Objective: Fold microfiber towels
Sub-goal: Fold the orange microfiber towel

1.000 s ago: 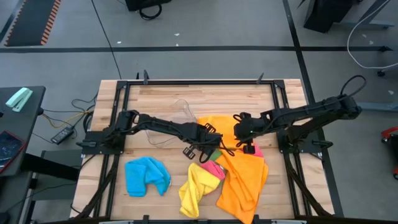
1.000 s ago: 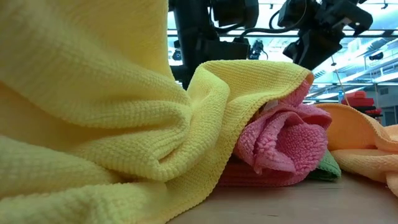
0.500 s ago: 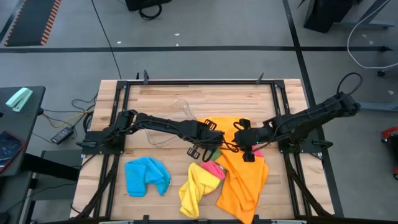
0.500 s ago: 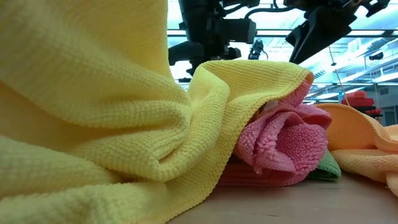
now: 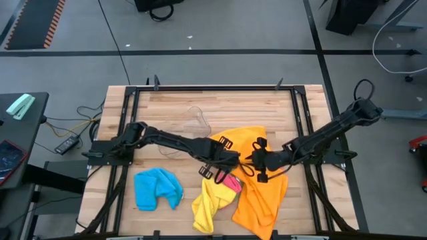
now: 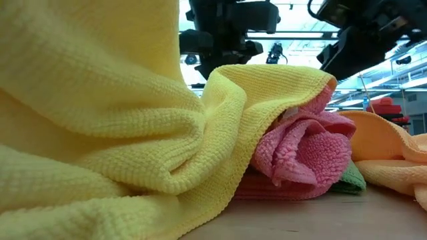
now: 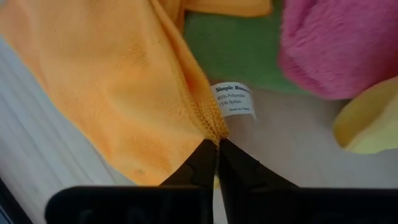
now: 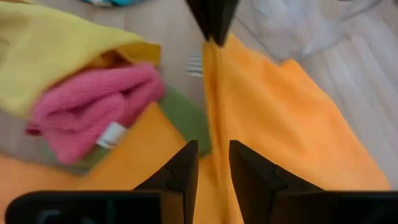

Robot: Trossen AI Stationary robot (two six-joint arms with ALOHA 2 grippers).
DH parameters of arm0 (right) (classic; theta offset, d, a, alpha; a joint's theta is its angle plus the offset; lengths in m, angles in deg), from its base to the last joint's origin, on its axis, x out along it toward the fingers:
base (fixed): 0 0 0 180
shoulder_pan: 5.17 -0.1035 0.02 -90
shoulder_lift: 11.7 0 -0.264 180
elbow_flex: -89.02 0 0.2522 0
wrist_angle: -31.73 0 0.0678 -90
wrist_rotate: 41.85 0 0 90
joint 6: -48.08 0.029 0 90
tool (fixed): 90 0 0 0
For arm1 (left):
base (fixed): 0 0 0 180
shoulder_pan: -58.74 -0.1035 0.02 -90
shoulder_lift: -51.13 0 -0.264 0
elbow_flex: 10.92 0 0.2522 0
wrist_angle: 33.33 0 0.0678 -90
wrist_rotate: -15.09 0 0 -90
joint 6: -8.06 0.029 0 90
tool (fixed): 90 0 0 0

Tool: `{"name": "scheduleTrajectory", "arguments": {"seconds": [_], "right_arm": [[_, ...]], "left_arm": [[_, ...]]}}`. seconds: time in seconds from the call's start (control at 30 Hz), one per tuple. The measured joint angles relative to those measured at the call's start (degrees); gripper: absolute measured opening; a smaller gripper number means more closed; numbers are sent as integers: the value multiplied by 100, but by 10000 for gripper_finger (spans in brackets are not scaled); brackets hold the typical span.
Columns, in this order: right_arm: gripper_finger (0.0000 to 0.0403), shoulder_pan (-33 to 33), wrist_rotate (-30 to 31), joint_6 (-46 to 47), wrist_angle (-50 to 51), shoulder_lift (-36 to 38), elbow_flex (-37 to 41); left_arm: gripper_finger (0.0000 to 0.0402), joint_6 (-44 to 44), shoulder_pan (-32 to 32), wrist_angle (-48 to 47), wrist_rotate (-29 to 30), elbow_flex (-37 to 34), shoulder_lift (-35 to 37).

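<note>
An orange towel (image 5: 260, 187) lies spread at the table's middle right, its far part (image 5: 245, 137) raised. My left gripper (image 5: 233, 160) is shut on it. My right gripper (image 8: 213, 163) faces the left one with its fingers apart, just above the orange cloth. A ridge of that cloth (image 8: 214, 93) runs from the left fingers toward the gap. Whether the right fingers touch it I cannot tell. Pink (image 6: 307, 153), green (image 7: 242, 43) and yellow (image 5: 210, 203) towels lie bunched beside it. A blue towel (image 5: 157, 189) rests at the near left. My left gripper pinches the orange towel's hemmed edge (image 7: 214, 132) between its two fingertips, right beside the white label (image 7: 235, 99). The fingers slant steeply down from the table's left. The cloth is lifted there and runs off in a ridge, while the rest lies on the table.
A clear plastic tub (image 5: 190, 123) sits on the wood at the far middle. A black frame (image 5: 200, 89) borders the table. Bare wood (image 5: 160, 103) shows at the far left. In the low view the yellow towel (image 6: 100, 120) fills the near ground.
My right gripper has come down toward the table's near edge and tipped further down, ending close before the left gripper. My left gripper has gone a little toward the near right and up, keeping its hold on the orange hem. The towel's raised far part has shifted right.
</note>
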Motion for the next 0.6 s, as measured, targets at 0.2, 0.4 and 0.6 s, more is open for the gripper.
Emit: {"name": "scheduleTrajectory", "arguments": {"seconds": [0.2,0.4,0.6], "right_arm": [[105,-166,18,286,-226,-24,241],[133,-437,118,-7,-813,-222,243],[150,-477,587,-286,-1272,-862,243]], "left_arm": [[17,-11,152,178,-7,0,0],[22,-307,195,264,-311,-2,0],[13,-504,190,461,-752,-2,0]]}}
